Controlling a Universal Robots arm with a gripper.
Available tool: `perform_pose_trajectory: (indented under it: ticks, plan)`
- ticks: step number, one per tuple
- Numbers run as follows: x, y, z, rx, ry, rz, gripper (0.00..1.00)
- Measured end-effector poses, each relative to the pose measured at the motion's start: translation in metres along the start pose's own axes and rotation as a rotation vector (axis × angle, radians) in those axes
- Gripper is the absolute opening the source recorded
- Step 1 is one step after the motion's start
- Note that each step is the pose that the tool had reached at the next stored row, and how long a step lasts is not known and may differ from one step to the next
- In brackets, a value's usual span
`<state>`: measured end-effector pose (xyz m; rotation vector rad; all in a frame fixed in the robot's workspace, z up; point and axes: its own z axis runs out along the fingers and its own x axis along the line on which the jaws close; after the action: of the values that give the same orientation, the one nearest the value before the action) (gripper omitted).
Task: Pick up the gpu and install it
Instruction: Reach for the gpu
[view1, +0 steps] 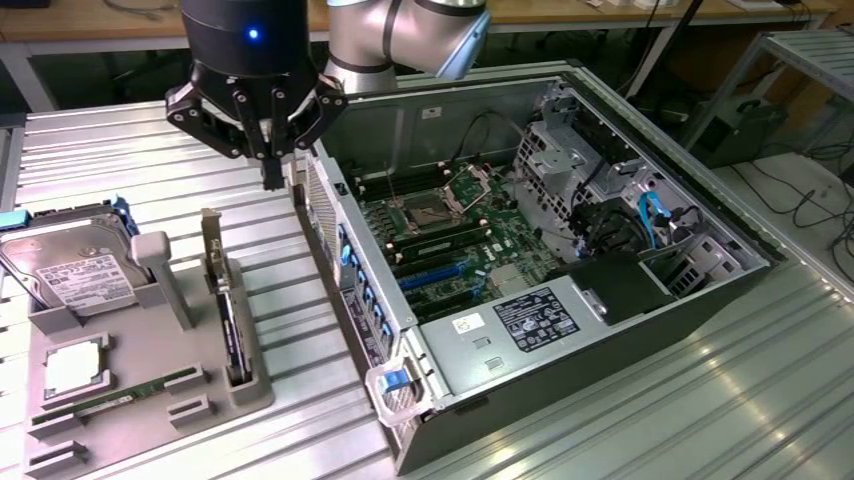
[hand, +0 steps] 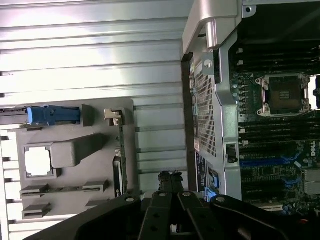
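I have the gripper pinched shut on nothing, hanging above the table between the grey holder and the open computer case. The gpu stands on edge in the holder's slot, probably so that its top edge is free to grasp. The case lies on its side, with the board facing up for access. The table is ribbed metal. Wooden benches and cables are behind.
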<state>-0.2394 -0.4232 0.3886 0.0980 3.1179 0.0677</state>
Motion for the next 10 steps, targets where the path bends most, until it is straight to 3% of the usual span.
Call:
perform_pose_trajectory:
  ticks: [10]
  plan:
    - [0.009, -0.0084, 0.0, -0.0001, 0.0001, -0.004, 0.11]
